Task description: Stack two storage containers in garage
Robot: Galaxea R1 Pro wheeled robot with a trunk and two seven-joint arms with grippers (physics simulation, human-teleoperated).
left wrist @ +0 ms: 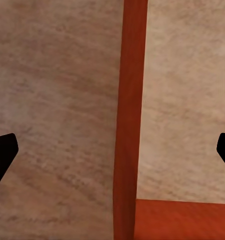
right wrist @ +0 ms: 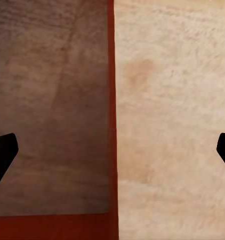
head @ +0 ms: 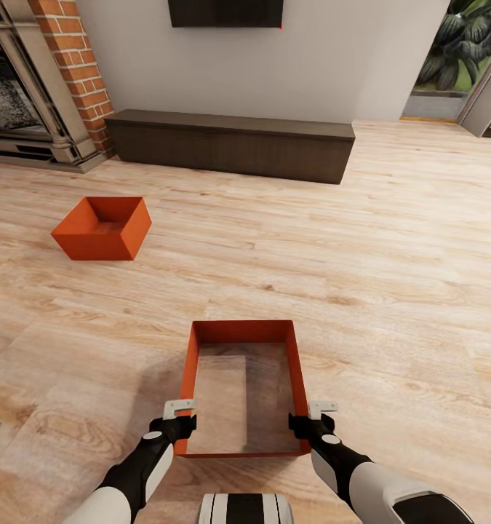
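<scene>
Head view: both arms reached forward, the left tool [head: 181, 424] and right tool [head: 305, 424] at the near container's [head: 244, 386] side walls; the second container [head: 103, 228] lay near the fireplace [head: 27, 94]. Wrist views: each tool's fingers [left wrist: 2, 155] [right wrist: 2, 152] stood wide, straddling a wall.

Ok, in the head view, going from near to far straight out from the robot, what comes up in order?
Grippers, left and right → near storage container → bare wood plank floor → low dark cabinet → wall TV.
</scene>
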